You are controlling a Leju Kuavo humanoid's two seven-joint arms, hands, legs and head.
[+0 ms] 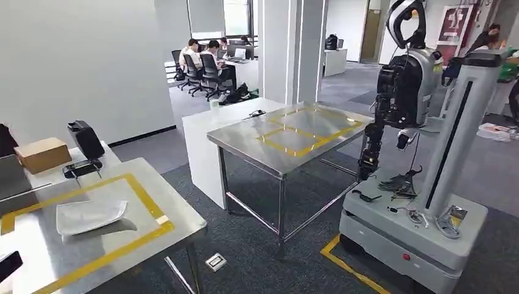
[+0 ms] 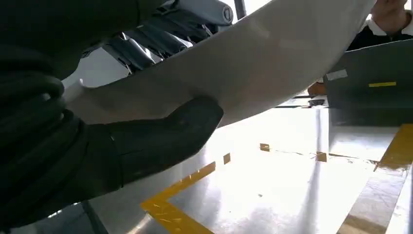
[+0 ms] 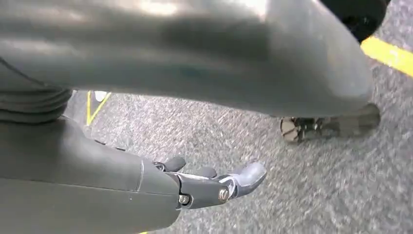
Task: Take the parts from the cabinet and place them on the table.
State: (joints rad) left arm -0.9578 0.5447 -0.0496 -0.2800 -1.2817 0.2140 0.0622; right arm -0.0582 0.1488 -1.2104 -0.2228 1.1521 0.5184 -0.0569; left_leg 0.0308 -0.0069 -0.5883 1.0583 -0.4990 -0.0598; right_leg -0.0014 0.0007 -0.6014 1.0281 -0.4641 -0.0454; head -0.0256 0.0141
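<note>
My left hand (image 2: 146, 141) grips a white curved part (image 2: 243, 68), with the thick thumb under its edge and the dark fingers (image 2: 146, 44) over it. The part hangs just above a steel table (image 2: 292, 161) marked with yellow tape. In the head view a white part (image 1: 89, 215) lies inside the yellow taped rectangle on the near-left steel table (image 1: 177, 211); I cannot tell whether it is the same part. My right hand (image 3: 214, 185) hangs over grey carpet, fingers stretched out and holding nothing.
A second steel table (image 1: 245, 144) with yellow tape stands in the middle, a white counter (image 1: 202, 141) behind it. Another robot on a wheeled base (image 1: 416, 86) stands at the right. A cardboard box (image 1: 41, 153) and a black device (image 1: 85, 139) sit at the left. People sit at desks far back.
</note>
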